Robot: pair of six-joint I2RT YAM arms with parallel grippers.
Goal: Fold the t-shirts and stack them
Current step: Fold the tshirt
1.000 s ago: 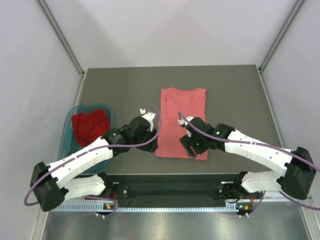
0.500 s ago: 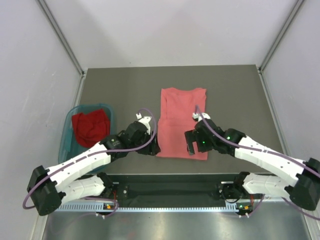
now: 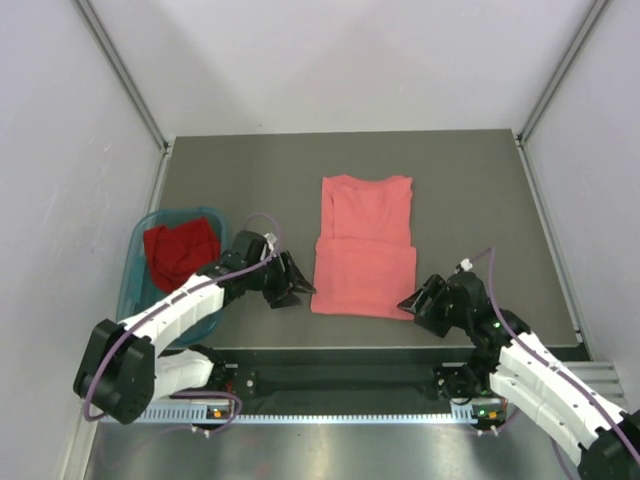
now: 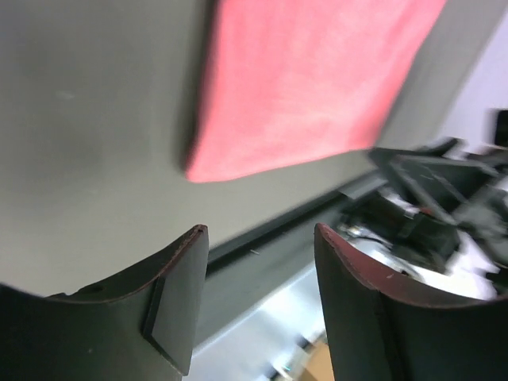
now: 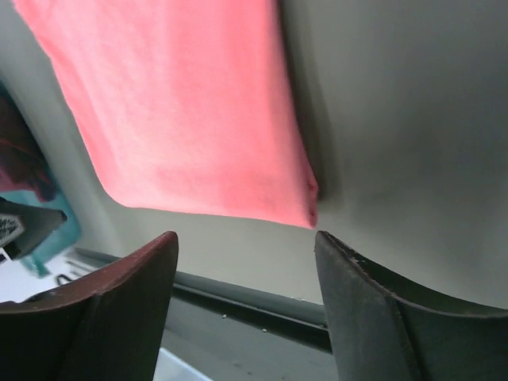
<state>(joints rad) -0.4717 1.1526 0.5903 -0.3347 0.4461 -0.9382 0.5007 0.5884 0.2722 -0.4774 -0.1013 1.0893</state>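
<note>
The salmon-pink t-shirt (image 3: 364, 245) lies flat on the dark table, its near part folded up over itself into a double layer. It shows at the top of the left wrist view (image 4: 309, 87) and the right wrist view (image 5: 182, 111). The deep red t-shirt (image 3: 180, 252) lies bunched in the teal basket (image 3: 133, 268). My left gripper (image 3: 300, 283) is open and empty just left of the pink shirt's near left corner. My right gripper (image 3: 410, 300) is open and empty just off its near right corner.
The basket stands at the table's left edge beside my left arm. The table's front edge and a metal rail (image 3: 340, 410) run close below both grippers. Grey walls enclose the table.
The right gripper has come off the pink shirt and drawn back outward and toward the near edge. The shirt's near part now lies folded and uncovered.
</note>
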